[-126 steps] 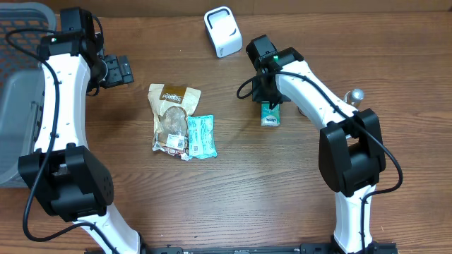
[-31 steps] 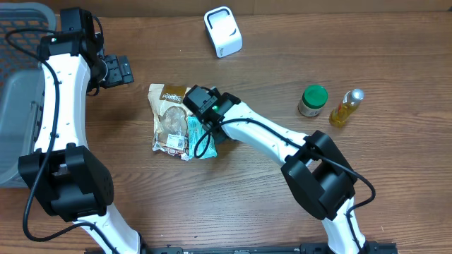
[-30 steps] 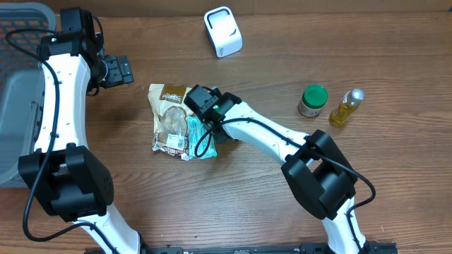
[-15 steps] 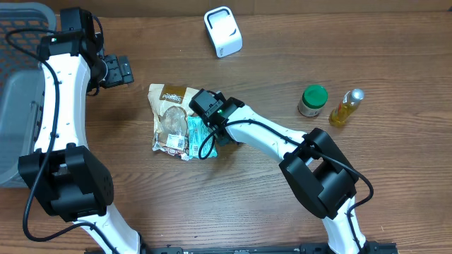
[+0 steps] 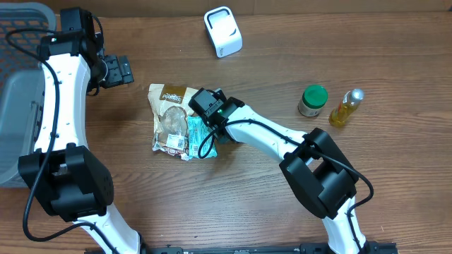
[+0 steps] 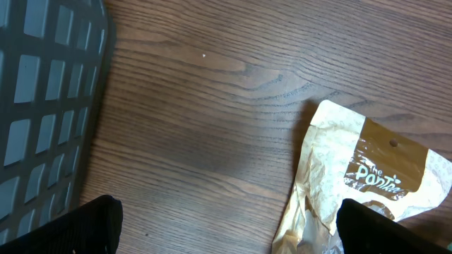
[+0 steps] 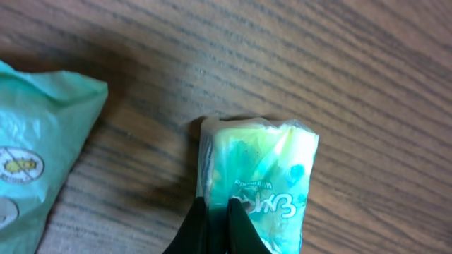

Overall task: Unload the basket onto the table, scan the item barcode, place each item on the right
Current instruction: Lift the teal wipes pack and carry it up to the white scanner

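Landmark: brown paper snack pouch [image 5: 171, 116], lying flat on the wooden desk [image 5: 247, 204] — everything below is placed off that.

Teal foil pouch [image 5: 200, 137]: flat, right up against the brown pouch's lower right edge. Looks like touching, maybe overlapping a bit.

Task item: small green-and-white plastic-wrapped packet [image 7: 258, 176]. It lies on the desk to the right of the brown pouch, just past the teal one, with a strip of bare wood between it and the teal pouch in the right wrist view. There's print on the wrap but it's too blurry to read.

Right claw [image 7: 215, 222]: clenched, both fingertips pressed together right over the near end of the packet. Honestly can't tell if a bit of wrap is pinched or the tips are just sitting on it. From overhead the arm's wrist hangs over the brown pouch's right edge and hides the tips.

Left claw [image 6: 229, 229]: released, fingers wide apart, nothing between them. It's near the brown pouch's top left corner, off to the upper left.

White boxy barcode scanner [image 5: 222, 32]: well beyond the brown pouch toward the far edge, a little to the right, on its own.

Green-lidded jar [image 5: 312, 100] and yellow bottle with a silver cap [image 5: 344, 108]: well to the right of the brown pouch, side by side.

Grey mesh basket [image 5: 18, 106]: far left of the brown pouch — at the desk's edge.
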You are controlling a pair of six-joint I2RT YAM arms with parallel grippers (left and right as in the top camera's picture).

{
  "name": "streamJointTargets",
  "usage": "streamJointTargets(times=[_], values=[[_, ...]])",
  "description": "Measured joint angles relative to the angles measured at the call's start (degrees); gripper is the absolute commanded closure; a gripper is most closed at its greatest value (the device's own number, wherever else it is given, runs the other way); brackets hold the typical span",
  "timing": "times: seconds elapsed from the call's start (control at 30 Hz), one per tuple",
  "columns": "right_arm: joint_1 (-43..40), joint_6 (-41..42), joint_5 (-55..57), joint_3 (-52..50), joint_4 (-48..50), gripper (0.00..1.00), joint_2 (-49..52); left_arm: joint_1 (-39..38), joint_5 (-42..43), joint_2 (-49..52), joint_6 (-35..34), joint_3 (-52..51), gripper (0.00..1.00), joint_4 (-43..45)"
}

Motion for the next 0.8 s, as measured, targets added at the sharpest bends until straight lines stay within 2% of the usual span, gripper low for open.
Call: streamJointTargets(times=[0.33, 0.8], values=[[-2.93, 1.03, -10.67, 1.16, -2.34, 0.96, -1.95, 0.00, 0.00, 0.00, 0.00, -0.02, 0.00, 0.00], [-15.21, 1.20, -37.62, 1.27, -2.84, 0.96, -3.08, 0.00, 0.00, 0.00, 0.00, -0.02, 0.00, 0.00]])
